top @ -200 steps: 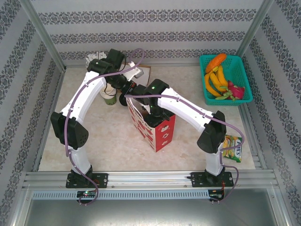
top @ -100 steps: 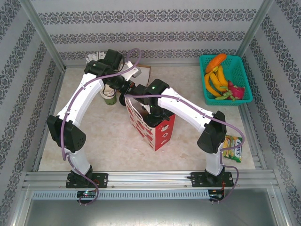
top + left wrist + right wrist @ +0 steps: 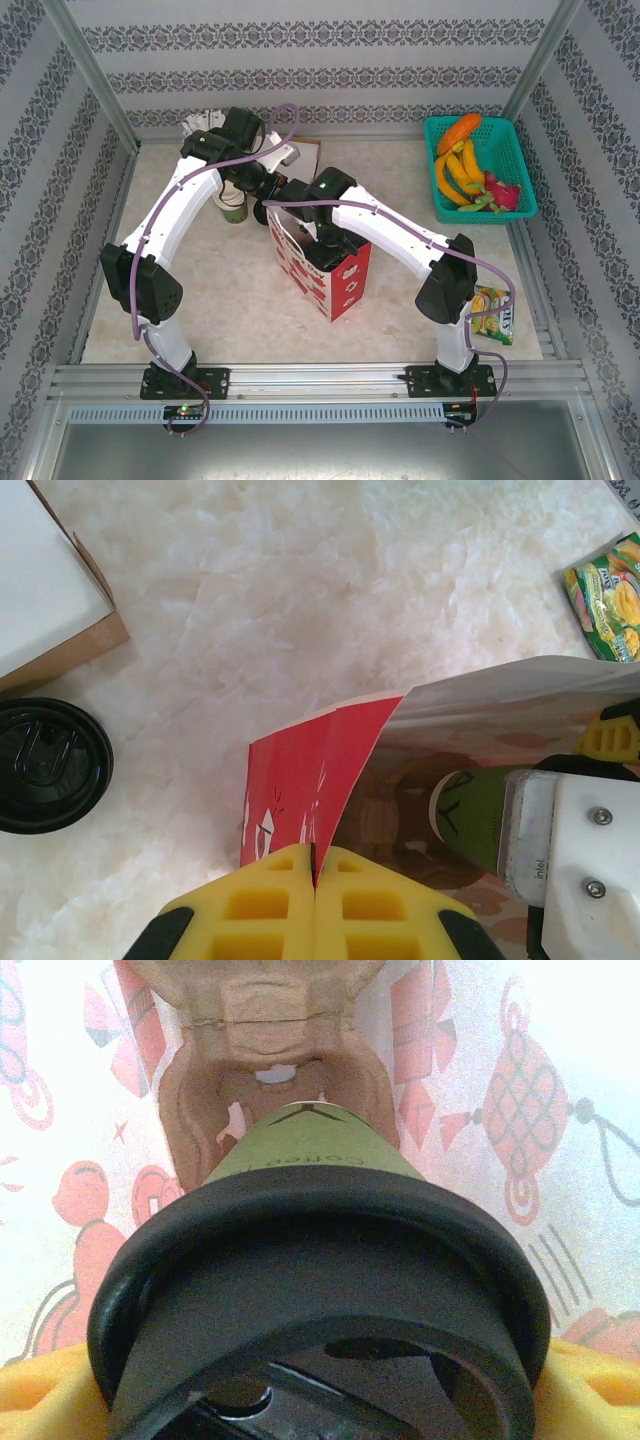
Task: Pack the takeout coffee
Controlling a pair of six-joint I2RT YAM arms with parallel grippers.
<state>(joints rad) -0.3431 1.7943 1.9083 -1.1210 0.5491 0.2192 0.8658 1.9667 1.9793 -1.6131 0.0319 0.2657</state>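
Observation:
The takeout coffee (image 3: 310,1145), a pale-green cup with a black lid (image 3: 320,1260), hangs inside the red paper bag (image 3: 335,275). My right gripper (image 3: 320,1390) is shut on the cup near its lid, with yellow fingers (image 3: 40,1390) at both lower corners. The cup's base points at a brown cardboard cup carrier (image 3: 265,1020) on the bag's floor. In the left wrist view the cup (image 3: 470,815) shows through the bag's mouth. My left gripper (image 3: 315,855) is shut on the bag's red edge (image 3: 320,770) and holds the mouth apart.
A loose black lid lies on the table left of the bag, beside a white-topped box (image 3: 40,590). A teal basket (image 3: 520,150) of fruit sits at the back right. A snack packet (image 3: 493,315) lies near the right arm's base.
The left arm's elbow has swung slightly outward to the left, and the right arm has shifted a little left. Both grips stay the same.

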